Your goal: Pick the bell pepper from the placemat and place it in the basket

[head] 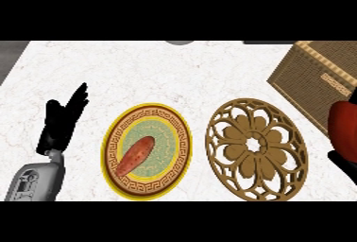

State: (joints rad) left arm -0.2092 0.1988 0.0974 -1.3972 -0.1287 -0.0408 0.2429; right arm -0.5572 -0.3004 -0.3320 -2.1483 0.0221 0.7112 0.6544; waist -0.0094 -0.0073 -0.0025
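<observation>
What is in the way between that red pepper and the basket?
Nothing visible. The bell pepper, held by the right hand at the view's right edge, shows against the near rim of the basket; the placemat and the plate lie off to its left.

In view are one plate (pixel 115 137), one sweet potato (pixel 134 155), one placemat (pixel 237 152), one basket (pixel 317 71), one bell pepper (pixel 345 127) and two hands, the left hand (pixel 59 127) and the right hand (pixel 345 164).

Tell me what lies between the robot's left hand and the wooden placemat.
In the head view, a plate holding a sweet potato lies between the left hand and the placemat.
</observation>
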